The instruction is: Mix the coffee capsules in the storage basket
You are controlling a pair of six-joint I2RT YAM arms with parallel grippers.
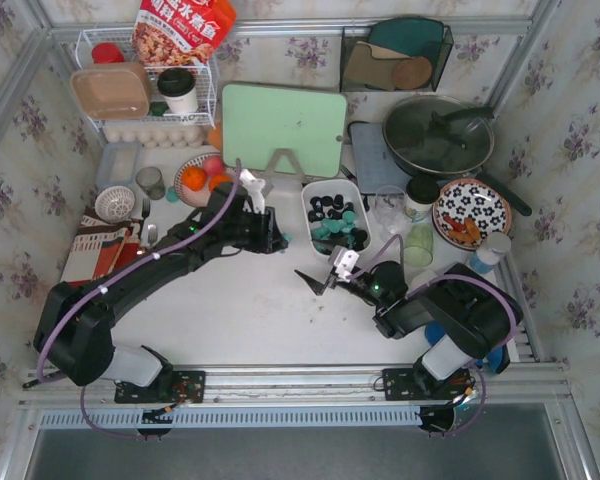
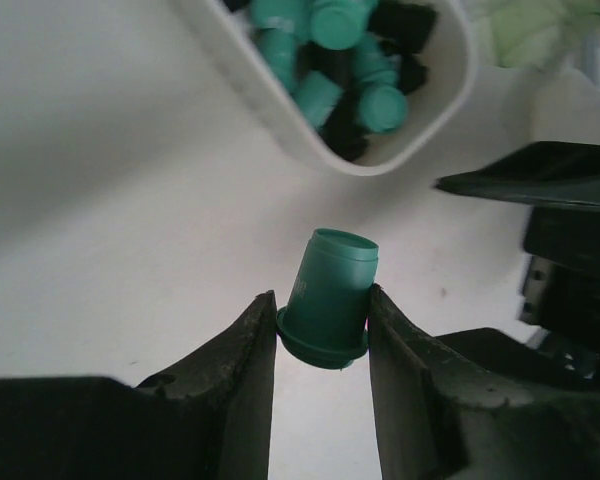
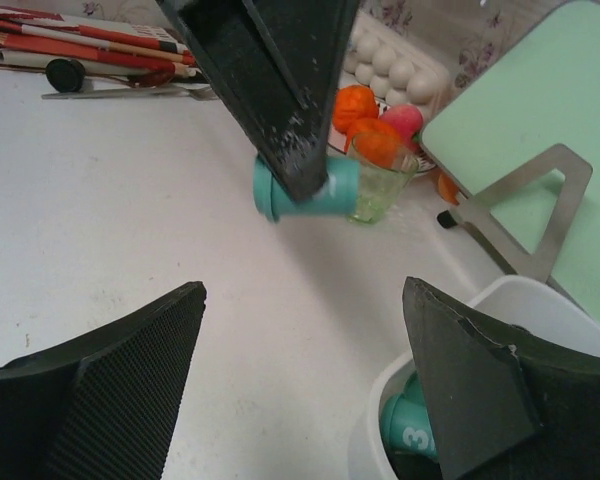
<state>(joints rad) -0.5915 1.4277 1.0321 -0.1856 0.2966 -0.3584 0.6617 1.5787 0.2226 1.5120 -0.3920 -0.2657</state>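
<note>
The white table point(image 1: 240, 310) carries the storage basket point(image 1: 307, 210), a patterned plate point(image 1: 476, 198) and a lidded pan point(image 1: 438, 135).

The desk point(image 1: 250, 310) carries a mint-green cutting board point(image 1: 283, 125) propped on a metal stand point(image 1: 285, 168) at rear centre. At rear left, a white wire rack point(image 1: 211, 80) holds a red snack bag point(image 1: 183, 28), a beige container point(image 1: 110, 90) and a lidded cup point(image 1: 179, 90). An egg tray point(image 1: 160, 133) lies at its near edge. Oranges point(image 1: 193, 179) lie near a drinking glass point(image 1: 150, 182). At rear right are a black mesh basket point(image 1: 446, 50), a lidded pan point(image 1: 438, 135) and a patterned plate point(image 1: 475, 195).
</note>
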